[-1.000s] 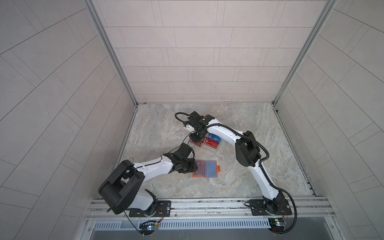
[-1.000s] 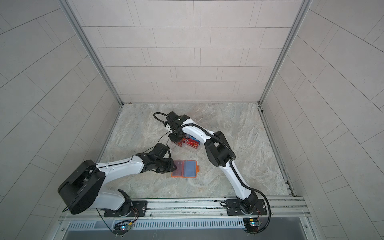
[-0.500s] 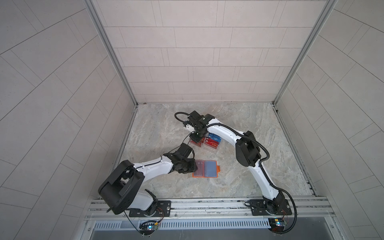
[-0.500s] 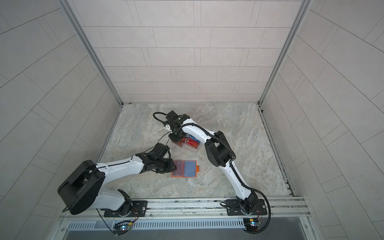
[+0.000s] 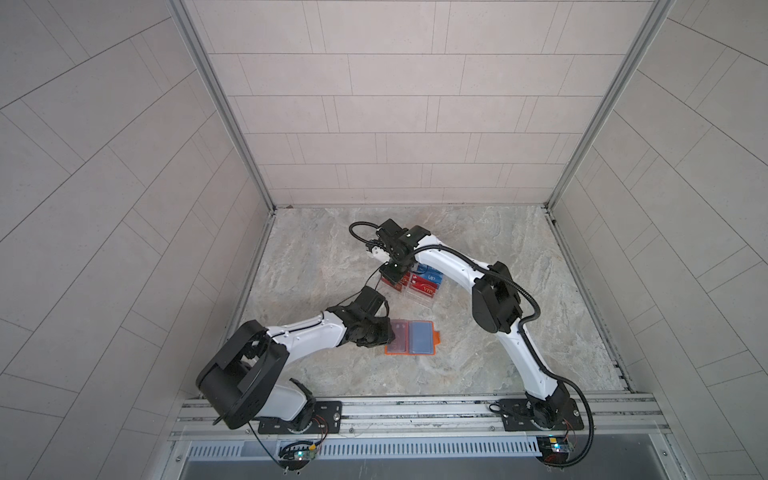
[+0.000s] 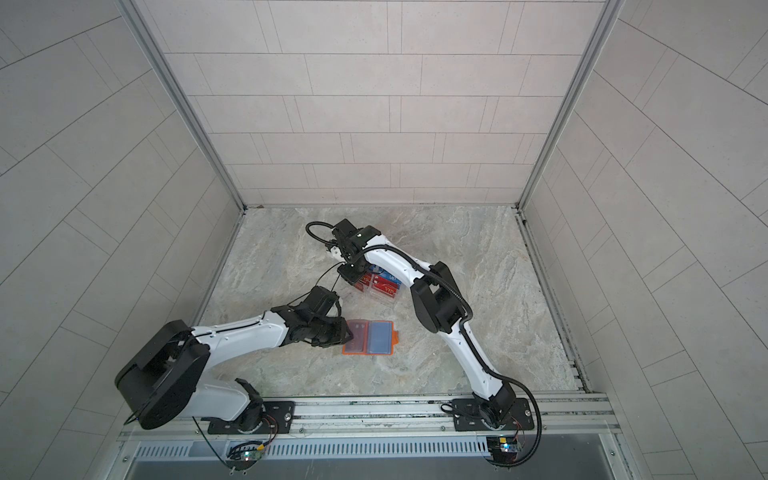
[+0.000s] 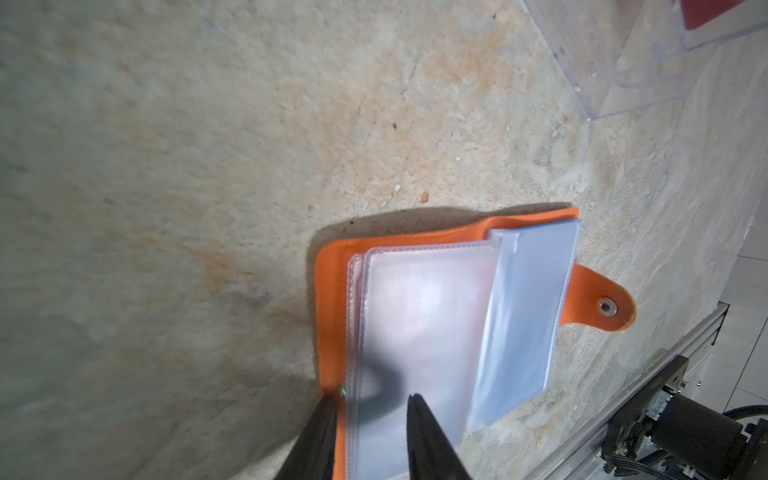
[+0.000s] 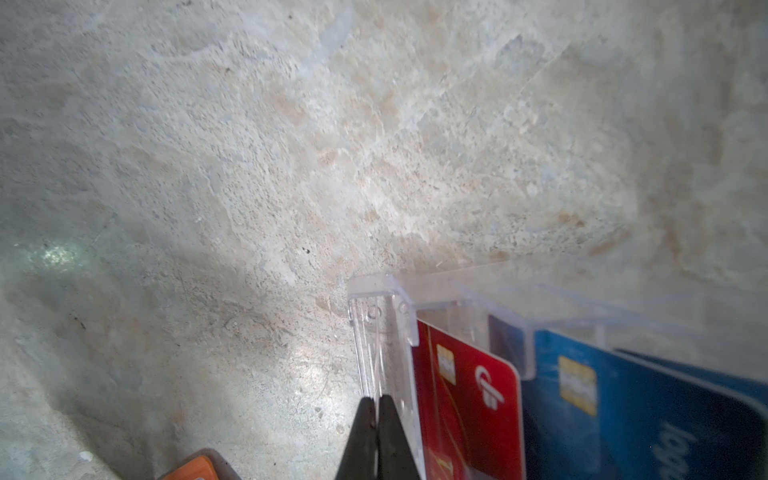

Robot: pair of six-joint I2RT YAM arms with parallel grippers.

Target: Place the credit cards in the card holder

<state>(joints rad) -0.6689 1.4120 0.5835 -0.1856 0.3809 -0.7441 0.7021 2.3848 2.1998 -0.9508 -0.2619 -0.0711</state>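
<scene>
Seen from above, my two-arm rig works inside a tiled booth. My left arm (image 5: pixel 307 332) lies low, its forearm stretched across from the front-left base and its wrist tipped down at the left edge of the holder (image 5: pixel 420 337). The left gripper (image 7: pixel 372 399) is narrowly parted. One finger (image 7: pixel 422 432) sits over a clear sleeve and the other just outside the orange cover. I cannot tell whether it presses down.

My right arm (image 5: pixel 494 299) rises from the front-right base, bends sharply at the elbow and reaches back across the middle, with its wrist turned down over the racks (image 5: pixel 419 300). The right gripper (image 8: pixel 376 405) is closed, its tips together right at the clear end wall of a rack (image 8: pixel 382 316) (whether anything thin is nipped between them, I cannot tell).

The holder lies open and flat on the bench (image 5: pixel 324 257), mid-front, with its snap tab (image 7: pixel 590 299) pointing right. Through the plastic its left page looks pinkish and its right page bluish. The cards (image 5: pixel 424 287) stand in the racks behind it, apart from it: a red card (image 8: pixel 465 395) beside the right gripper, then a blue card (image 8: pixel 623 411).

The bench is mottled beige-grey stone. Pale tiled walls (image 5: pixel 395 124) close three sides, and a metal rail (image 5: pixel 415 409) along the front carries both bases.
</scene>
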